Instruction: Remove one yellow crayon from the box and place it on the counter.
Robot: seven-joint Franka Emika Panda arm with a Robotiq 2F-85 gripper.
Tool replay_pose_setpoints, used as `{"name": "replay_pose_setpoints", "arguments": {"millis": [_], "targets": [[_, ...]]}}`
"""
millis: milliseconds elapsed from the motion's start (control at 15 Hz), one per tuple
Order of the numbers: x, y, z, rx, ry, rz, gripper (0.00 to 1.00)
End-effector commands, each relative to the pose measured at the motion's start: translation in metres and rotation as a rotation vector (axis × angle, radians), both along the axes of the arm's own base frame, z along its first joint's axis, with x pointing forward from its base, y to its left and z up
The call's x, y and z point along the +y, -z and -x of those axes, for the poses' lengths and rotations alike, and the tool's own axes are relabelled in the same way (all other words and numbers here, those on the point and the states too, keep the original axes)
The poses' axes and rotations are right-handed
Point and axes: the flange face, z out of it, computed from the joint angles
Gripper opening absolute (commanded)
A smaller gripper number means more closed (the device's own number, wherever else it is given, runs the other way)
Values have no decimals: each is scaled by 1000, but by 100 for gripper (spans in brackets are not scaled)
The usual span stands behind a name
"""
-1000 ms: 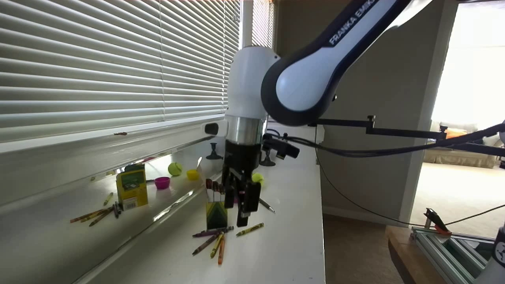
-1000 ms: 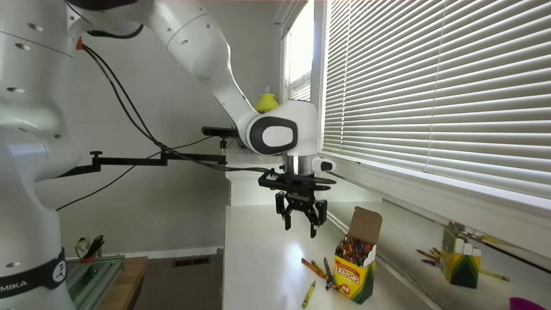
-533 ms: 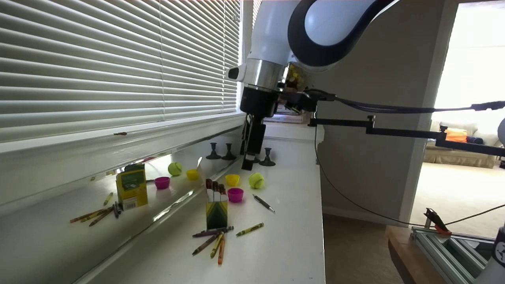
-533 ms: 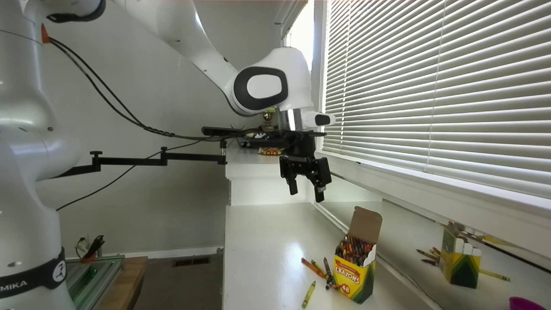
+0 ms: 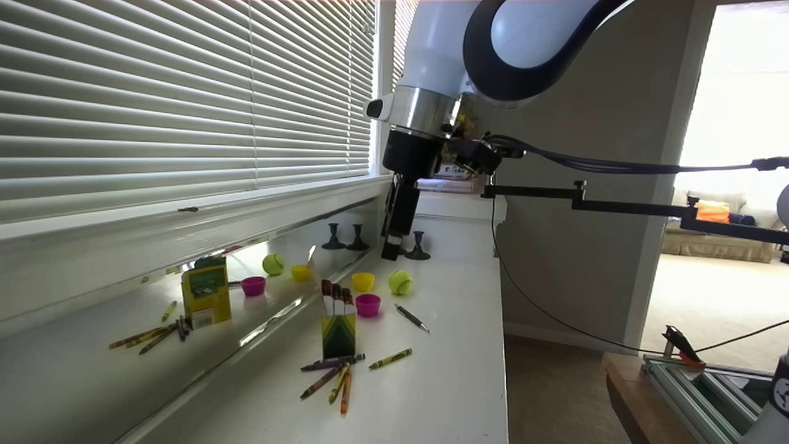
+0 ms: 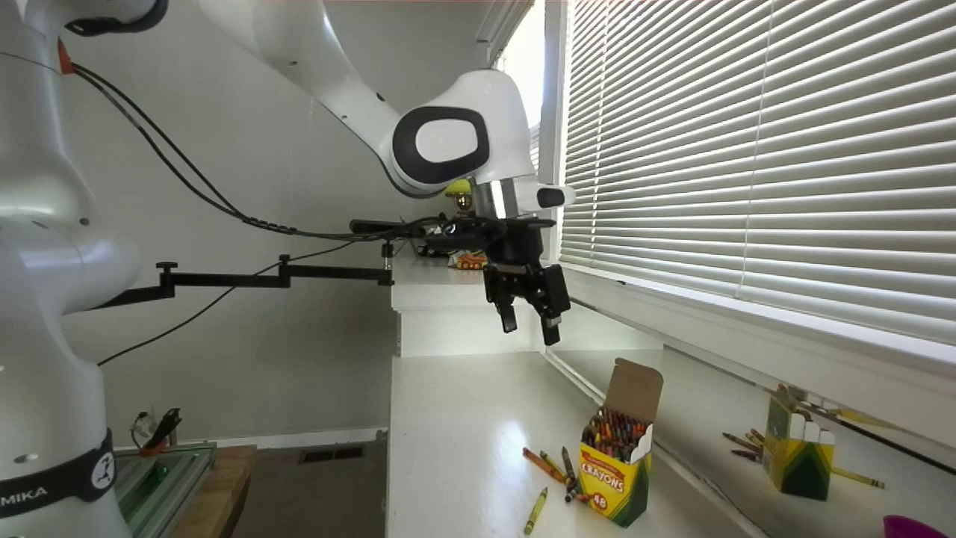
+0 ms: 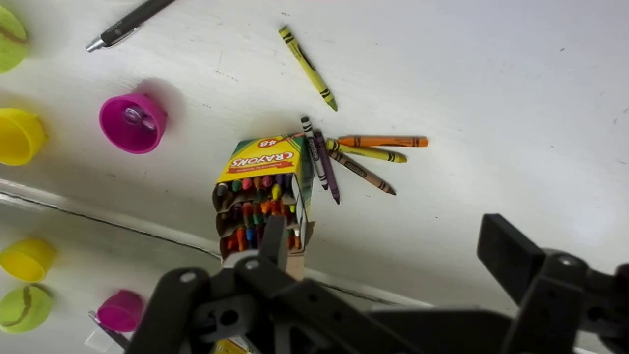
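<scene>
The yellow crayon (image 7: 276, 191) shows only as a tip among others in the box (image 7: 265, 162), close behind the printed front; its shaft is hidden and its row cannot be determined. The box stands upright on the bench (image 7: 442, 73), flap (image 6: 635, 388) raised.

In the wrist view, one of the dark fingers (image 7: 274, 241) covers part of the rear rows. That view's left edge cuts off a tennis ball (image 7: 11, 42) and a yellow cup (image 7: 20, 136).

Beside the box lies a cluster: grey crayon (image 7: 315, 153), purple crayon (image 7: 328, 167), brown crayon (image 7: 363, 172), loose yellow crayon (image 7: 368, 151) and orange crayon (image 7: 383, 141). A yellow-green crayon (image 7: 308, 69) lies apart. Further off are a pink cup (image 7: 117, 127), its clear contents unidentifiable, and a pen (image 7: 130, 23). A reflective panel (image 5: 80, 351) behind the bench repeats the box and crayons.

In both exterior views the arm (image 6: 343, 82) extends over the bench, wrist inclined. The end effector (image 6: 530, 333) hangs well above the surface, apart from the box, fingers slanting downward, spread wide, holding nothing.
</scene>
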Motion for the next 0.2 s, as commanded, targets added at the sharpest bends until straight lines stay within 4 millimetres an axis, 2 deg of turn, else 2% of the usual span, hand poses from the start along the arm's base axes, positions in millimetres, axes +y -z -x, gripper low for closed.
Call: {"name": "replay_pose_setpoints", "arguments": {"millis": [0,133], "targets": [[0,-1,0,1,1,0,100],[0,-1,0,1,1,0,100]]}}
